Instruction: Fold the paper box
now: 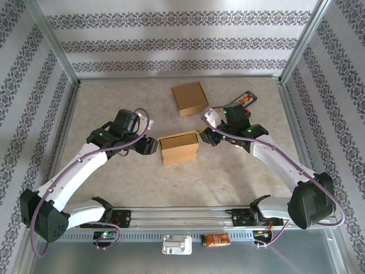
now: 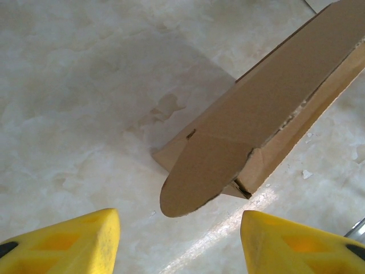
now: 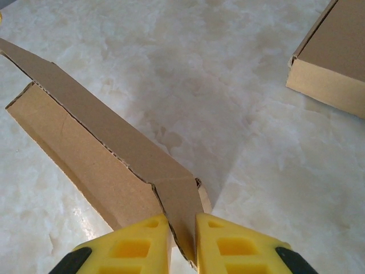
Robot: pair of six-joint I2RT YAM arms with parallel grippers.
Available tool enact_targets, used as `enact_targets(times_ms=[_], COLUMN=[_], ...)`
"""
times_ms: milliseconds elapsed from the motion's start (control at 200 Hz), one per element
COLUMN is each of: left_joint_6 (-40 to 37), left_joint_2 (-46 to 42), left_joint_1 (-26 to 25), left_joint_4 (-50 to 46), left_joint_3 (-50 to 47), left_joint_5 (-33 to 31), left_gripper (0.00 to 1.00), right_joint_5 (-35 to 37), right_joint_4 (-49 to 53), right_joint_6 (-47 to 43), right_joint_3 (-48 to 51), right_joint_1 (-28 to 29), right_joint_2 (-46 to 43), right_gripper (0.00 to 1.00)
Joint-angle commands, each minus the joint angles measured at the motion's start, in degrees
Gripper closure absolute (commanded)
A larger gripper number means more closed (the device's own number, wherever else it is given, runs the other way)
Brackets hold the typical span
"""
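Right gripper (image 3: 182, 221), slightly open, straddles the right end flap (image 3: 178, 197) of the paper box (image 1: 179, 147) at mid-table. Left gripper (image 2: 179, 220) stands released, near the rounded left flap (image 2: 202, 174), not touching. Step judged: closing the ends; next, that flap wants tucking inward.

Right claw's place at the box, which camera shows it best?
Right wrist: the right claw straddles a flap of the box, close up. Top view shows it tiny; left wrist shows the box's far end.
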State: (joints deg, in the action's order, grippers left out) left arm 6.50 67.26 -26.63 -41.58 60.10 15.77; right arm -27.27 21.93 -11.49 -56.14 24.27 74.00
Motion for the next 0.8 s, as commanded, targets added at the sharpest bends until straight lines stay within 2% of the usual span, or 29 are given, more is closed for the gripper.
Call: enact_targets(times_ms=[0,215,365,485,794], left_joint_6=[0.4,0.9,1.8,2.6,3.7], left_joint_2=[0.7,3.1,3.3,3.4,4.0], left_joint_1=[-0.6,-0.5,-0.6,-0.6,-0.5], left_joint_4=[1.1,2.9,3.8,4.0,3.9], left_joint_3=[0.7,1.3,1.3,1.5,2.0], left_joint_5=[-0.2,1.7,1.5,1.2,0.9], left_gripper=[0.42,0.5,0.61,0.68,0.74], right_joint_5=[-1.1,-1.1,-1.5,-1.1,-0.4], right_joint_4=[1.6,3.8,6.1,7.1,7.5], right_joint_6=[2.4,5.1,6.9,6.9,9.0], right_joint_3=[-2.5,-5.1,-7.0,-7.6,-8.3], right_joint_1=[0.6,0.6,0.6,1.1,1.9], right_joint_2=[0.9,2.5,4.1,4.4,4.5], right_gripper=[0.81,0.83,0.88,0.88,0.88])
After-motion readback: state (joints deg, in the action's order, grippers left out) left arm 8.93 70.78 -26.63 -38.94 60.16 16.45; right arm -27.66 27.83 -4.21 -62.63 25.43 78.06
